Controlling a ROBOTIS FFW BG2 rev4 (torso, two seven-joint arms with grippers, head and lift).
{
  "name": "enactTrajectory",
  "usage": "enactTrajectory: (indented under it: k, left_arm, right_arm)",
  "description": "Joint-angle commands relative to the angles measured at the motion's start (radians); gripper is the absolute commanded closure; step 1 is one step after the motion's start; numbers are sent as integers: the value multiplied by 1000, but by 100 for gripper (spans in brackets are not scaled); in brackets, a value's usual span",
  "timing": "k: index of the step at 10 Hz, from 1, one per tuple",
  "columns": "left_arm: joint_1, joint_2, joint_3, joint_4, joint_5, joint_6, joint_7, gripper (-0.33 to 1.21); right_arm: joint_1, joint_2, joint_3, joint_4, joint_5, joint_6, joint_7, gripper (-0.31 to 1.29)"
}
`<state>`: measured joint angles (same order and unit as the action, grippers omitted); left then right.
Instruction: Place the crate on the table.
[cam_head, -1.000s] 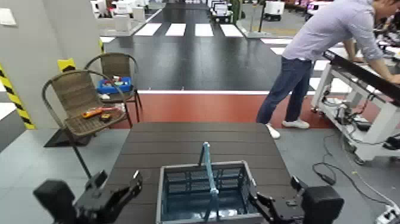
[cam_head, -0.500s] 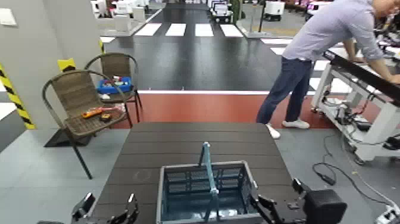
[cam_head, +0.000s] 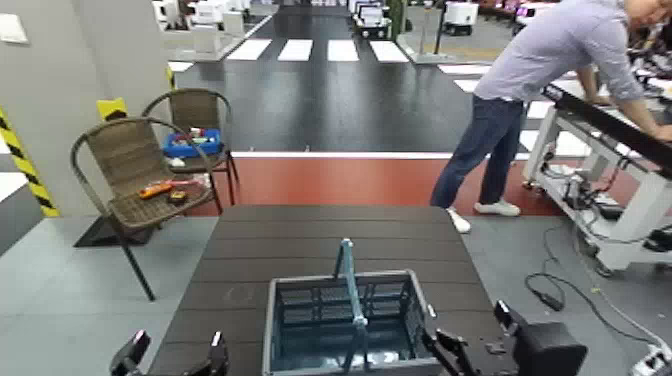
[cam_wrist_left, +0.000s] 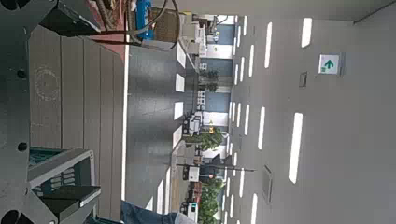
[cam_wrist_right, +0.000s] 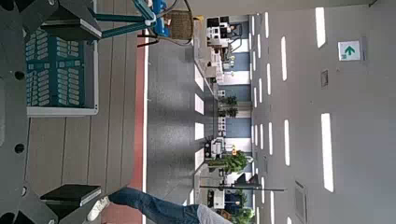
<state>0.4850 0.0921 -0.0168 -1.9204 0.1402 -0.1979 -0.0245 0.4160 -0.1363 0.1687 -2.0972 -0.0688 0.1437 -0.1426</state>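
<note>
The teal-blue crate (cam_head: 340, 325) with a grey rim stands on the dark slatted table (cam_head: 320, 235) near its front edge. Its light-blue handle (cam_head: 348, 285) is upright. Low at the table's left front corner, my left gripper (cam_head: 172, 357) is open and apart from the crate; only its fingertips (cam_head: 215, 350) show. My right gripper (cam_head: 462, 338) is open at the crate's right wall, holding nothing. The right wrist view shows the crate's side reaching in between the open fingers. A corner of the crate (cam_wrist_left: 61, 168) also shows in the left wrist view.
Two wicker chairs (cam_head: 130, 165) stand left of the table; the far one carries a small blue box (cam_head: 190, 143). A person (cam_head: 540, 80) leans over a white-framed workbench (cam_head: 610, 150) at the right. Cables (cam_head: 560, 285) lie on the floor there.
My left arm has sunk toward the bottom edge of the head view, leaving only its open fingertips in sight. The right gripper has slipped slightly lower. The crate has not moved.
</note>
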Motion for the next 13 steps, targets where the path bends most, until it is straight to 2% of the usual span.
enactTrajectory:
  k: [1, 6, 13]
  left_arm:
    - [-5, 3, -3, 4, -2, 0, 0, 10]
    - [-17, 17, -9, 9, -1, 5, 0, 10]
    - [-23, 17, -12, 12, -1, 11, 0, 10]
  right_arm:
    - [-2, -2, 2, 2, 0, -1, 1, 14]
    - [-3, -3, 2, 6, 0, -4, 1, 14]
    - [-3, -2, 2, 8, -3, -9, 1, 14]
